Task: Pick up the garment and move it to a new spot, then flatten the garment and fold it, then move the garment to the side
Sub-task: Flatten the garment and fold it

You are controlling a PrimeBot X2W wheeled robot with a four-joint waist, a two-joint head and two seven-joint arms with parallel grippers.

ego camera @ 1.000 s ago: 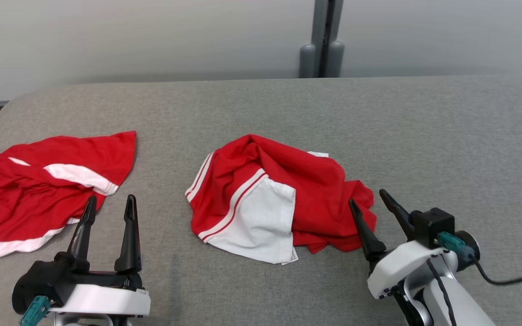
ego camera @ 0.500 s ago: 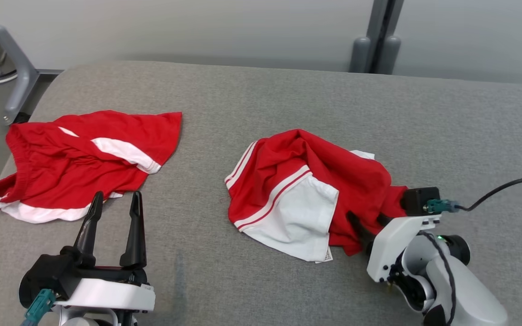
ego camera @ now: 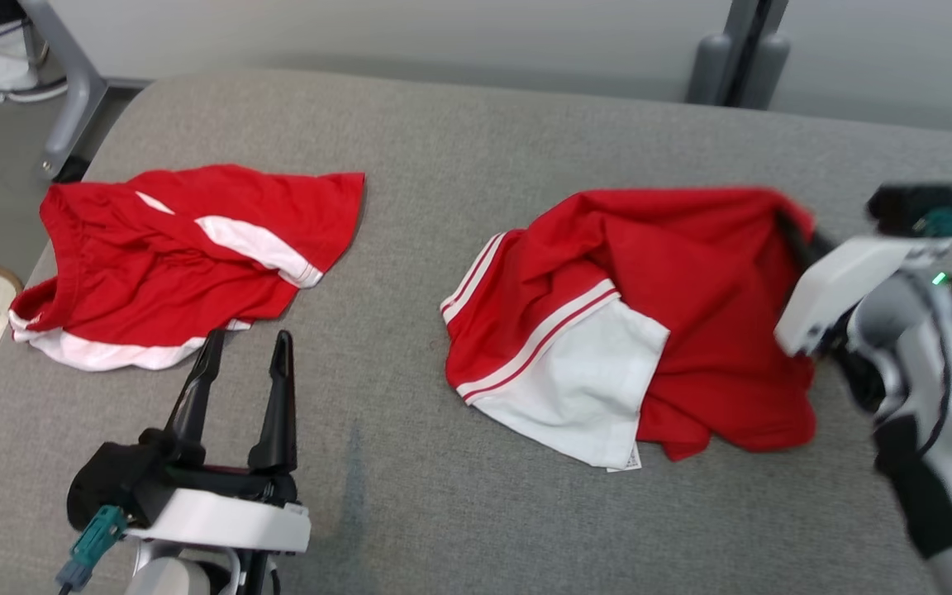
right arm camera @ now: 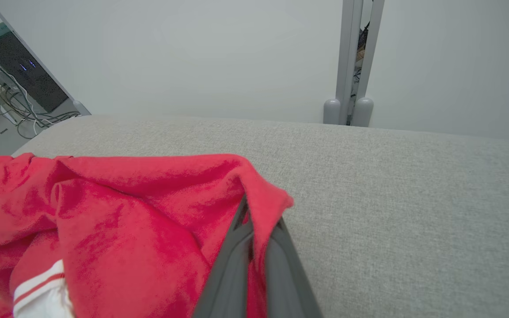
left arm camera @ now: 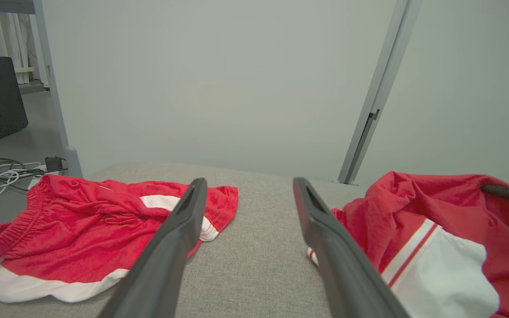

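Your right gripper (right arm camera: pixel 250 221) is pinching the garment (ego camera: pixel 691 314) at its 2 o'clock corner, mid-bench (ego camera: pixel 525 140). Draw it out to the side, low over the table, and let go. The left gripper (ego camera: pixel 249 339) waits spread at 7 o'clock.

Head view: I find bare grey tabletop (ego camera: pixel 397 273) at centre frame, a passable lane between the red shorts (ego camera: pixel 154 264) at left and the garment (ego camera: pixel 691 297) at right; a grey post (ego camera: pixel 736 49) bounds the upper right.

No legible text; garment tag (ego camera: pixel 630 457) unreadable.
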